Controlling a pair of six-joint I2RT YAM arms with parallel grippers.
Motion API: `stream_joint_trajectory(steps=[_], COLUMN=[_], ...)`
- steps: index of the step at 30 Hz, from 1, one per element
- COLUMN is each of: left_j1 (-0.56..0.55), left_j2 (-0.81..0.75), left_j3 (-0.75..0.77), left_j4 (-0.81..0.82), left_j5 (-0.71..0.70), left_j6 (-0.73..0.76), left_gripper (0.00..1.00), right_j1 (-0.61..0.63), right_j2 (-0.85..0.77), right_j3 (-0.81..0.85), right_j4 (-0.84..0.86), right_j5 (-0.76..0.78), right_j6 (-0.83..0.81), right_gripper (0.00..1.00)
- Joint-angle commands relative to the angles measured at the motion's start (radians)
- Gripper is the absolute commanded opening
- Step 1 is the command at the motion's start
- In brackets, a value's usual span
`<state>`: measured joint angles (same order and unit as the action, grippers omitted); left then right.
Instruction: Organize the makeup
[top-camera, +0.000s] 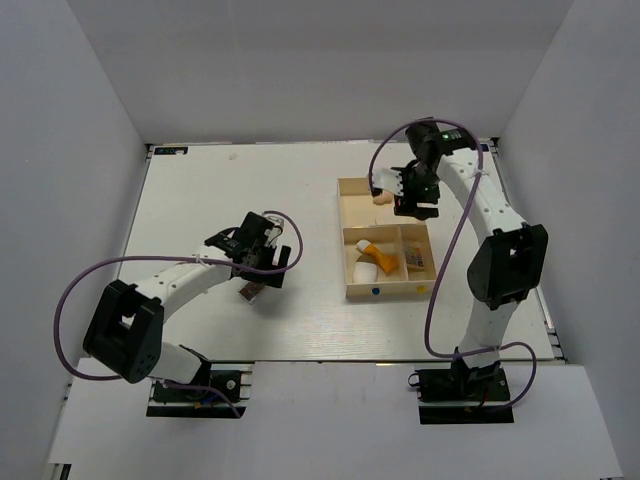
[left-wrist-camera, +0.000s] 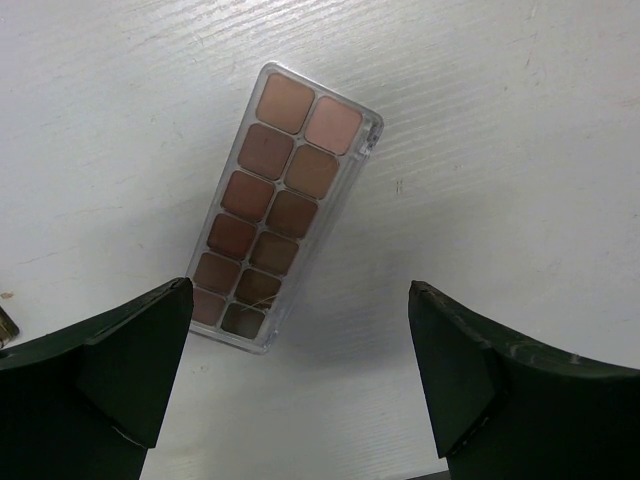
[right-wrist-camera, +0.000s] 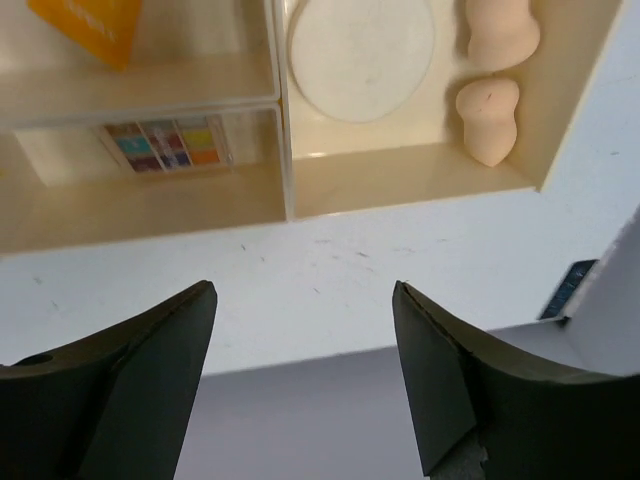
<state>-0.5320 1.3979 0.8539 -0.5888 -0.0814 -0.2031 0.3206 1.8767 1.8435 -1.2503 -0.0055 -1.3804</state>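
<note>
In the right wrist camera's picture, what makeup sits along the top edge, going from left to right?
Orange tube → round cream puff → peach sponge, all lying inside the cream tray.

Palette (left-wrist-camera: 285, 205): we lose its near left corner behind the left fingers (left-wrist-camera: 130, 370).
Orange tube (right-wrist-camera: 90, 30): the right wrist view's top edge cuts it off, so we see only one end.
Round puff (right-wrist-camera: 360, 45): the same edge crops its upper part.
Upper sponge (right-wrist-camera: 500, 30): cropped there too.
Compact (right-wrist-camera: 165, 145): its coloured squares are small, but we can make them out.
Dark sliver (left-wrist-camera: 5, 325): cut by the left wrist view's left edge on the bench (left-wrist-camera: 500, 150); we cannot tell what it is.
</note>
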Motion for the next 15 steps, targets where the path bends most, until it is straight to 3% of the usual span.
stream_joint_trajectory(steps=[1,8,15], left_j1=[0.003,0.003,0.012], left_j2=[0.012,0.107,0.211], left_j3=[0.042,0.109,0.142], left_j4=[0.023,0.0,0.015], left_j5=[0.006,-0.003,-0.029], left_j6=[0.021,0.097,0.143], left_gripper=[0.98,0.98,0.98], right_j1=[-0.029,-0.081,-0.086], right_j2=[-0.001,-0.08,-0.186], right_j3=[0.051,-0.064,-0.196], right_j4=[-0.057,0.011,0.111], right_j5=[-0.19,-0.45,-0.508], right_j6=[0.173,0.366,0.425], right_gripper=[0.76,0.73,0.75])
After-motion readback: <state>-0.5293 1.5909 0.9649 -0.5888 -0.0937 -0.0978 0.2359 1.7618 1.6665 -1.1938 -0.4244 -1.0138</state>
